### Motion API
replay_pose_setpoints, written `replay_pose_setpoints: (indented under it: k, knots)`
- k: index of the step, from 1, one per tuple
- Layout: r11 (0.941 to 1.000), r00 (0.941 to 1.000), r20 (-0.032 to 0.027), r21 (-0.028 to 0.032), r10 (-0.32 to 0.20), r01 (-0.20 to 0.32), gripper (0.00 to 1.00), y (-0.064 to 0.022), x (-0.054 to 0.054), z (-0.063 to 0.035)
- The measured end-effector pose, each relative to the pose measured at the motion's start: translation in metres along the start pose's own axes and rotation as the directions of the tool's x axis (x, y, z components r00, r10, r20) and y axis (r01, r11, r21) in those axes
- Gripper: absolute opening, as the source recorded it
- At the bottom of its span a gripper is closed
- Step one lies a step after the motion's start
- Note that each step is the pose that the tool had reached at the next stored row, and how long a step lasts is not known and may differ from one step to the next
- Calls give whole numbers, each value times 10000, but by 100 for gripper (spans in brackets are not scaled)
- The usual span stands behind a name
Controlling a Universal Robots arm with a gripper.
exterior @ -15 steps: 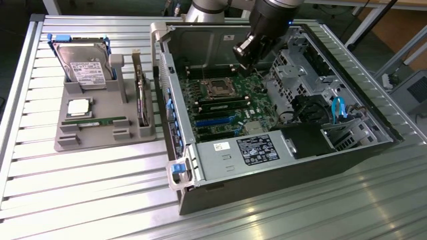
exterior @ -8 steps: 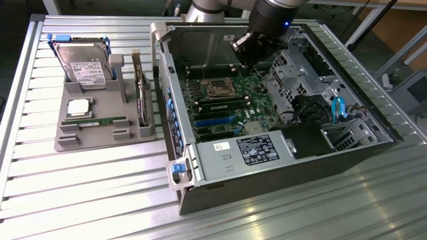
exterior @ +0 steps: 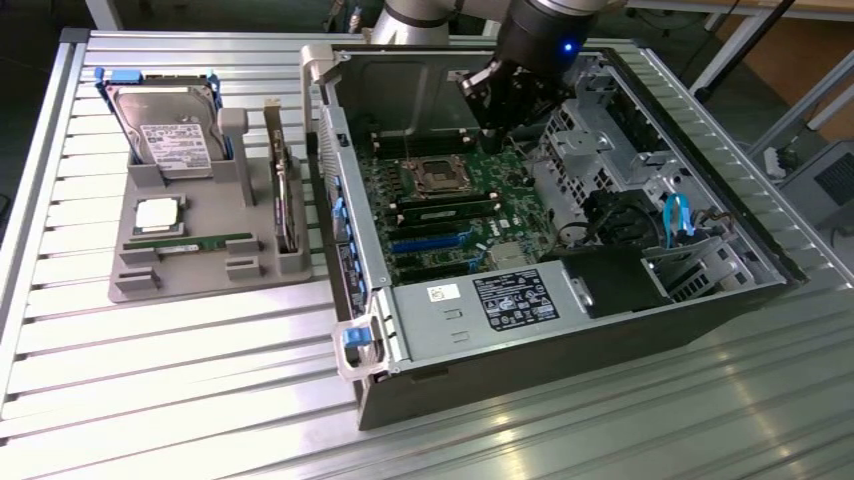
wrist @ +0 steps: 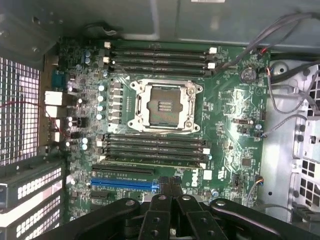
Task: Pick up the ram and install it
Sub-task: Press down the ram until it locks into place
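Metal table: ram [exterior: 191, 244] in tray, well apart from gripper [exterior: 497, 128].

Open black computer case [exterior: 561, 330] centre frame, green motherboard [wrist: 225, 115] inside, empty silver processor socket [wrist: 161, 106] mid-board. Grey parts tray [exterior: 214, 265] at nine o'clock: hard drive [exterior: 163, 130], square silver processor chip [exterior: 158, 213].

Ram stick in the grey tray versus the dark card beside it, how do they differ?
The ram stick is green, slim and short; the expansion card is dark and much larger. The ram stick runs across the tray, while the expansion card stands on edge, crosswise to it. Both sit in the grey tray.
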State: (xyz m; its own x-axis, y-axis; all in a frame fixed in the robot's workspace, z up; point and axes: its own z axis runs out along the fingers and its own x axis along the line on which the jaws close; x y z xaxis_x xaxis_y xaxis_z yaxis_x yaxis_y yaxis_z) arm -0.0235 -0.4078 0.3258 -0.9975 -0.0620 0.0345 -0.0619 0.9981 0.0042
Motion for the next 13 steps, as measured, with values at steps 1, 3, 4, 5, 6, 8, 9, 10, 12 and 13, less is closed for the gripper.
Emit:
replay_pose_setpoints:
  k: [1, 3, 4, 5, 6, 8, 9, 10, 12, 13]
  knots:
    - [10000, 10000, 0, 2, 0, 0, 9, 0, 0, 0]
    - [9995, 9995, 10, -9, 300, -300, 9, 1, 2, 2]
    - [9995, 9995, 50, -7, 301, -300, 9, 0, 2, 3]
    - [9995, 9995, 80, -7, 301, -301, 9, 0, 3, 4]
    - [9995, 9995, 91, -5, 301, -300, 9, 0, 2, 3]
    - [9995, 9995, 109, -5, 301, -301, 9, 1, 3, 3]
    - [9995, 9995, 109, -4, 301, -301, 9, 1, 3, 3]
    - [9995, 9995, 110, -4, 301, -301, 9, 0, 3, 3]
    - [9995, 9995, 110, -5, 301, -301, 9, 0, 3, 3]
    - [9995, 9995, 110, -4, 301, -301, 9, 1, 3, 3]
